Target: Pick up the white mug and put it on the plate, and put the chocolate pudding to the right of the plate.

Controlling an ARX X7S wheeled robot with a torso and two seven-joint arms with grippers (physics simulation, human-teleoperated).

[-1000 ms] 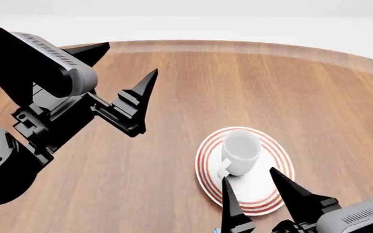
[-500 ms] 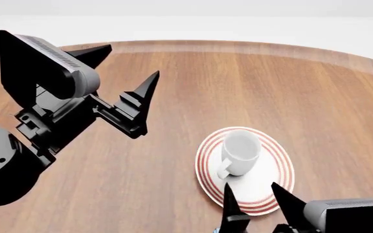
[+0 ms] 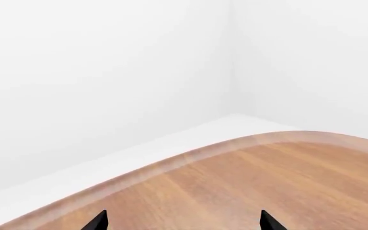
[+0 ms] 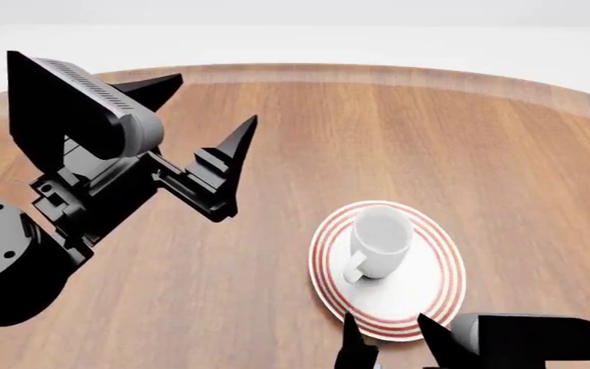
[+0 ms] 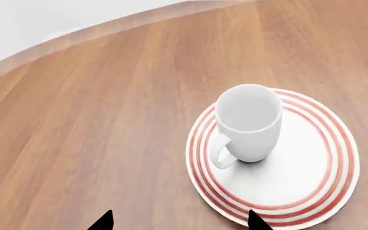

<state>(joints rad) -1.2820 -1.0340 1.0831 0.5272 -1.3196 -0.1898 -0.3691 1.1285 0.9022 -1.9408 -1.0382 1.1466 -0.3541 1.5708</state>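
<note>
On a wooden bench (image 4: 398, 131) with a pale rim, the mug (image 4: 380, 242) stands upright on the plate (image 4: 429, 288), right of centre, handle toward the near side. White walls meet in a corner beyond the far edge. Left pincer (image 4: 205, 104) hangs released above the bench's left. Right pincer (image 4: 389, 332), also released, sits at the plate's near rim. A bit of the pudding shows at the bottom edge.
</note>
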